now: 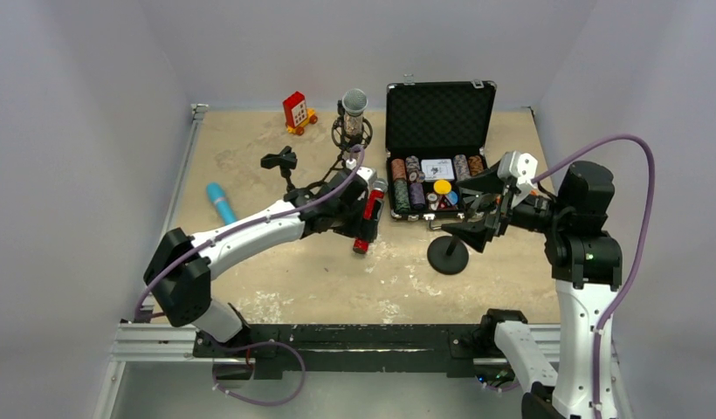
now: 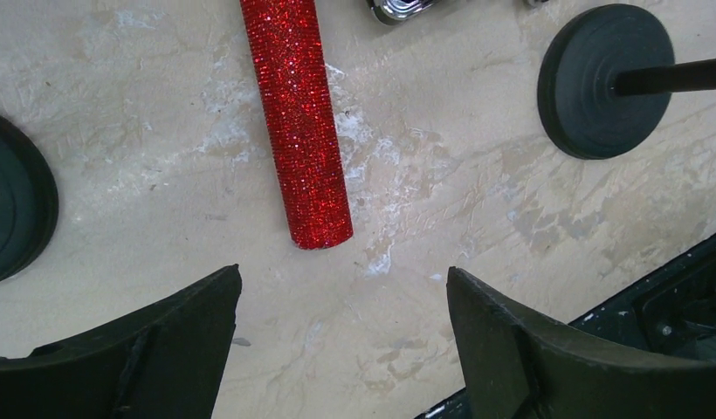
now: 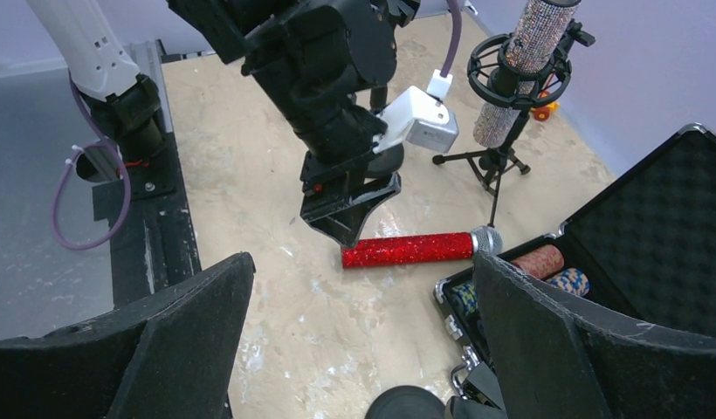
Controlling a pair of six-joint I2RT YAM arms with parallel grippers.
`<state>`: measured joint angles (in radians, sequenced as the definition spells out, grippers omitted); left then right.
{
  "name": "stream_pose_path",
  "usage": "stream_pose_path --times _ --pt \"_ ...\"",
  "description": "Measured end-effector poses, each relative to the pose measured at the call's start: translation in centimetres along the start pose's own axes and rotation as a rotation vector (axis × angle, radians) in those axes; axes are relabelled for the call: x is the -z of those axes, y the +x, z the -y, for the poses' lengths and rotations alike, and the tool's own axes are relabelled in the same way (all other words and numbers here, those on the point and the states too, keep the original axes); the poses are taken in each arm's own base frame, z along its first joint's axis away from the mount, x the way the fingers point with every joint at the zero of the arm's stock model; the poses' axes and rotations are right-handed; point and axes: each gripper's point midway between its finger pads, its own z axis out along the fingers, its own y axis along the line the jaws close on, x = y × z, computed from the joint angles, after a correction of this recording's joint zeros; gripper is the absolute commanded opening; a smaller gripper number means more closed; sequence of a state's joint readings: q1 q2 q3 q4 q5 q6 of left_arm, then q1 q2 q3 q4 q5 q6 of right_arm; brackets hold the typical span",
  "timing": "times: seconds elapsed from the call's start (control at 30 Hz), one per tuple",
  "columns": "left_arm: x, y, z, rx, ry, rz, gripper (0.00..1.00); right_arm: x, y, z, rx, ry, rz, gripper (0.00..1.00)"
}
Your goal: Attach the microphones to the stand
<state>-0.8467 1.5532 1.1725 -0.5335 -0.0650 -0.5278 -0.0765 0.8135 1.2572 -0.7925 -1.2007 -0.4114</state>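
Left gripper (image 2: 341, 288) jaws released, empty, hovering over the tail of the red-glitter mic (image 2: 298, 122), which lies flat on the counter (image 2: 119, 96) (probably lining up a pick) -- right gripper (image 3: 363, 269) jaws also released, beside the round-base stand (image 1: 448, 253)

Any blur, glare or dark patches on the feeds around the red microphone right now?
Top external: soft, even light, faint shadows, everything sharp. Left wrist: the red-glitter microphone is crisp, and its glitter sparkles without washing out; the left fingers are nearly black and show little detail. Right wrist: the microphone is in focus here too; the right fingers loom dark in the foreground.
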Motion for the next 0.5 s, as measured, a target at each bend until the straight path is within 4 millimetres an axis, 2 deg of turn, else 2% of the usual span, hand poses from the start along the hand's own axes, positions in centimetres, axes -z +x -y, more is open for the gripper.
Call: stream_pose_path --times 0.1,0.17,0.27,0.37,0.5 --pt "1.8 -1.0 0.3 -0.024 0.015 0.026 0.92 0.0 0.0 0.1 -0.008 -0.005 0.001 0.98" --pt "4.1 -2.0 0.4 -0.038 0.035 0.070 0.93 -0.1 0.0 0.1 -0.018 -0.016 0.003 0.98" --pt "9.3 -3.8 0.2 -0.046 0.090 0.178 0.93 -0.2 0.1 0.2 -0.029 -0.022 0.002 0.98" --pt "14.8 -5.8 -1.1 -0.022 0.134 0.309 0.93 -0.3 0.2 0.2 -0.031 -0.023 0.002 0.98" --pt "19.7 -6.6 -3.1 -0.031 0.119 0.419 0.94 -0.3 0.2 0.4 -0.027 -0.024 -0.002 0.98"
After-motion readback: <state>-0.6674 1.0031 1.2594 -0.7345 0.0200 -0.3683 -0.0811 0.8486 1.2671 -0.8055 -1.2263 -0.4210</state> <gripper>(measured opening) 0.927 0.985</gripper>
